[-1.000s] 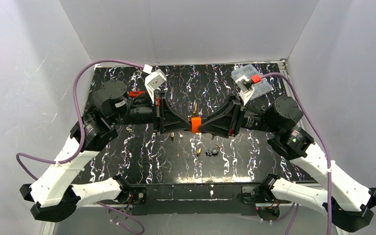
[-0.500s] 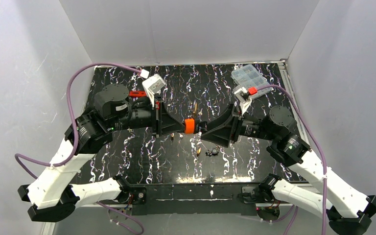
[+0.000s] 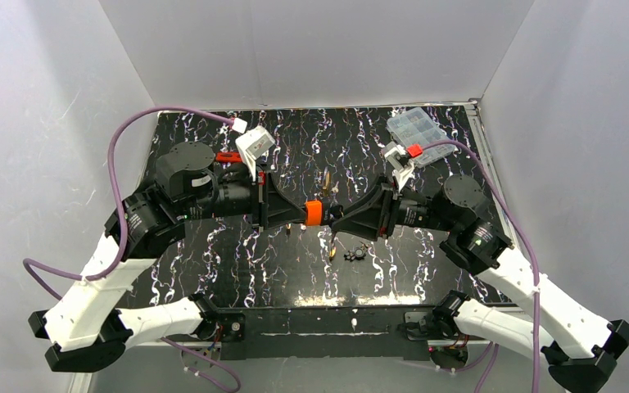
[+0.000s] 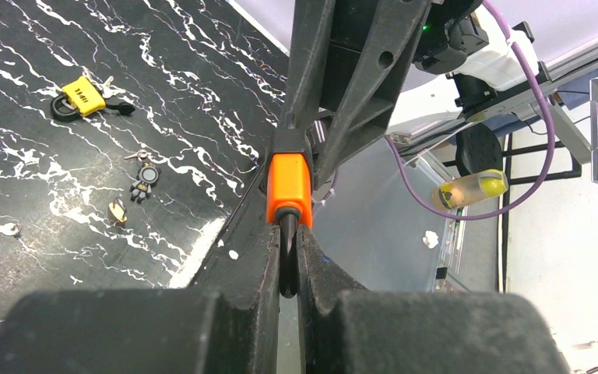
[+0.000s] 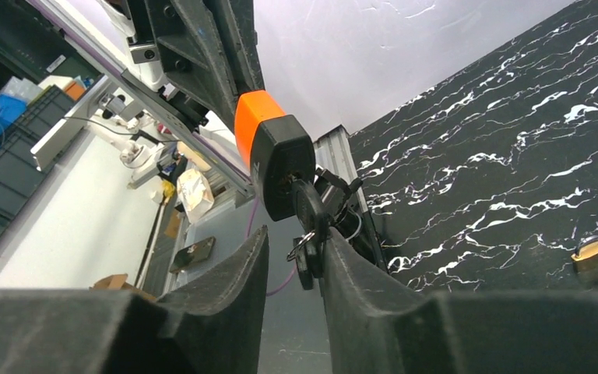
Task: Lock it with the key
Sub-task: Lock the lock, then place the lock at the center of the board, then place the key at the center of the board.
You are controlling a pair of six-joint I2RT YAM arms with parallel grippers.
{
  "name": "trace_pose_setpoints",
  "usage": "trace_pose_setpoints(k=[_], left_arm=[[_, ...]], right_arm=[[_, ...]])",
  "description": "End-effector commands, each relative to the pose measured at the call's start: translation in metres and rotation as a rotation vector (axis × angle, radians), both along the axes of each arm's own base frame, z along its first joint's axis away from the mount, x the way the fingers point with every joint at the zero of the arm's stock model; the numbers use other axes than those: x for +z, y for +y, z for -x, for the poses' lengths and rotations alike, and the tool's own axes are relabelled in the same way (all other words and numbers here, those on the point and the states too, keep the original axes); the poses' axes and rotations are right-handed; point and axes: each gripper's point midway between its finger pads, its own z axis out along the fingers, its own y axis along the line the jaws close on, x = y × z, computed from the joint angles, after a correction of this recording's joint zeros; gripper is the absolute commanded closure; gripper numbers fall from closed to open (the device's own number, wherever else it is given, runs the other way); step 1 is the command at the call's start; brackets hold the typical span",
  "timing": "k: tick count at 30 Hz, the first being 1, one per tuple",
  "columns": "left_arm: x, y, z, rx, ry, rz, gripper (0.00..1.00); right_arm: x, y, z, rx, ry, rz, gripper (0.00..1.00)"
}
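Left gripper (image 4: 287,251) clamped on orange lock (image 4: 289,187); clear compartment box (image 3: 416,128) contents indistinct.

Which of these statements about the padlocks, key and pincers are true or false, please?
1. The left pincer grips the orange padlock by its shackle. True.
2. A key is stuck into the orange padlock's black end. True.
3. The orange padlock rests on the table. False: it is held above it.
4. The right pincer holds the yellow padlock. False: that lies on the table; the right pincer flanks the key.
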Motion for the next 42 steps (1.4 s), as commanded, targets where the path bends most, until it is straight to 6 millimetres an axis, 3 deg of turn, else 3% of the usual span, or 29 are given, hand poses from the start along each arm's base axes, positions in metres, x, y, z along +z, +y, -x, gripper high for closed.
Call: trace_pose_setpoints(k=[1, 3, 6, 21, 25, 29, 33, 42], left_arm=[[0.022, 0.002, 0.003, -0.01, -0.054, 0.053, 1.0], [0.022, 0.002, 0.004, -0.014, -0.053, 0.05, 1.0], [0.02, 0.003, 0.005, -0.014, -0.052, 0.045, 1.0], [0.008, 0.041, -0.019, 0.187, -0.142, -0.093, 1.0], [-0.004, 0.054, -0.03, 0.269, -0.143, -0.177, 1.0], [-0.045, 0.082, -0.059, 0.476, -0.074, -0.401, 1.0], [-0.096, 0.101, -0.077, 0.608, 0.064, -0.603, 1.0], [-0.227, 0.127, -0.093, 0.707, 0.521, -0.631, 1.0]], right_arm=[[0.028, -0.004, -0.002, -0.02, -0.073, -0.065, 0.68], [0.027, -0.004, -0.004, -0.032, -0.07, -0.06, 0.77], [0.025, -0.004, -0.01, -0.059, -0.061, -0.045, 0.98], [-0.014, -0.024, -0.049, -0.322, -0.027, 0.103, 0.99], [-0.03, -0.029, -0.061, -0.379, -0.007, 0.15, 0.99], [-0.057, -0.023, -0.072, -0.392, 0.051, 0.238, 0.99], [-0.085, -0.002, -0.076, -0.348, 0.144, 0.293, 0.99], [-0.145, 0.071, -0.083, -0.289, 0.218, 0.461, 0.99]])
